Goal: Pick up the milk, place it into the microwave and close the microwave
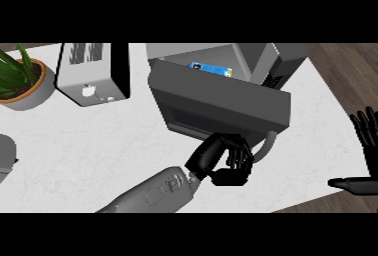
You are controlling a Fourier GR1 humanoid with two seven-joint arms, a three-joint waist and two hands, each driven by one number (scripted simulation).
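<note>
the milk sits inside the microwave at upper centre, so only the closing is left. left hand, fingers curled and holding nothing, presses against the open door near its handle; right hand rests open at the right edge.

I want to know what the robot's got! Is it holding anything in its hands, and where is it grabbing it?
Nothing is held. The left hand has its fingers bent against the microwave door near the handle. The right hand is open at the right edge.

A single head view looked steeply down on the counter, close above the left hand, the microwave just beyond it.
</note>
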